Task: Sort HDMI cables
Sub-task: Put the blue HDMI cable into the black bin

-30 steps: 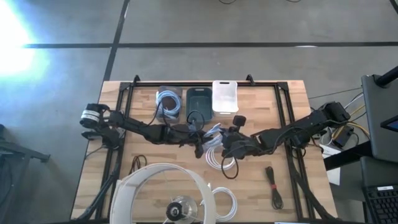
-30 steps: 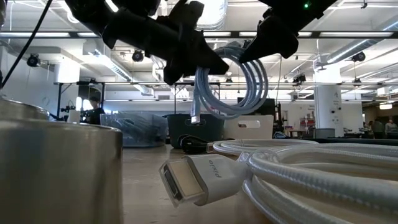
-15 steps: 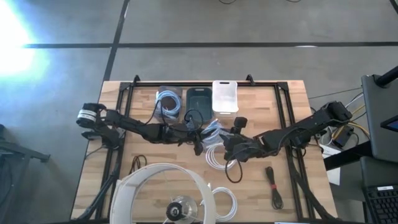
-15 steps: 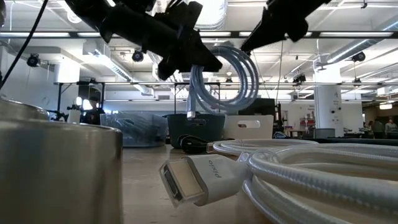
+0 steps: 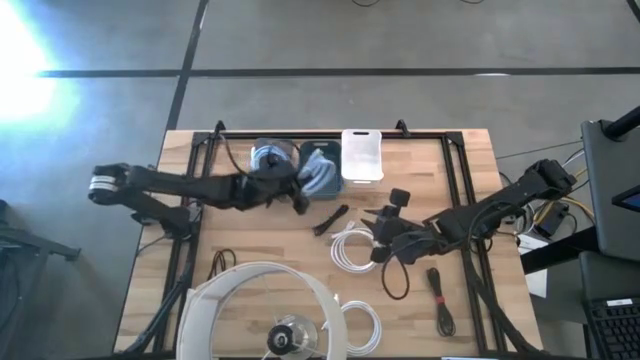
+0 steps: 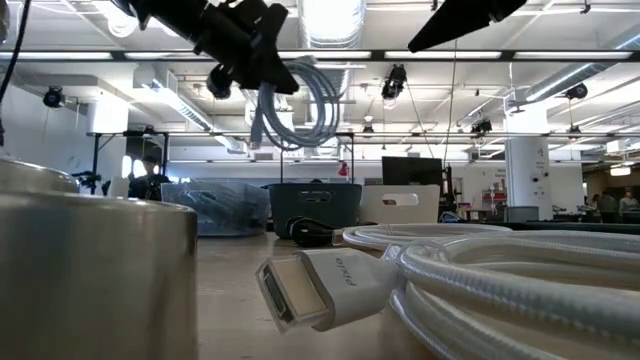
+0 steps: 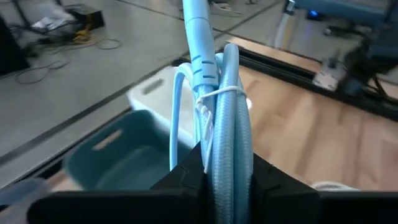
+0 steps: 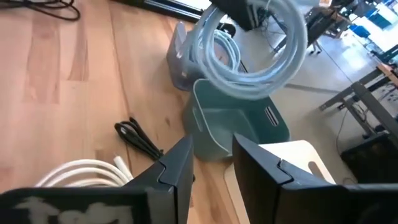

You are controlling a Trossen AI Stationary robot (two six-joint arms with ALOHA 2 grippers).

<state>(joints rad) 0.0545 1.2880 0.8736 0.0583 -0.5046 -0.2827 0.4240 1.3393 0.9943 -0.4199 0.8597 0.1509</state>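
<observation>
Three bins (image 5: 318,160) line the table's (image 5: 470,170) far edge (grey, teal, white), with bare wood around them. Left gripper (image 5: 300,196) is clamped on a light blue cable coil (image 5: 320,178), raised over the teal bin. Right gripper (image 5: 380,237), fingers parted and holding nothing, hovers beside the white cable coil (image 5: 350,248) mid-table. Writing on the white connector (image 6: 305,285) cannot be read.

light blue coiled cable (image 5: 318,178) held aloft over the bins, white coil (image 5: 348,248) flat on table
</observation>
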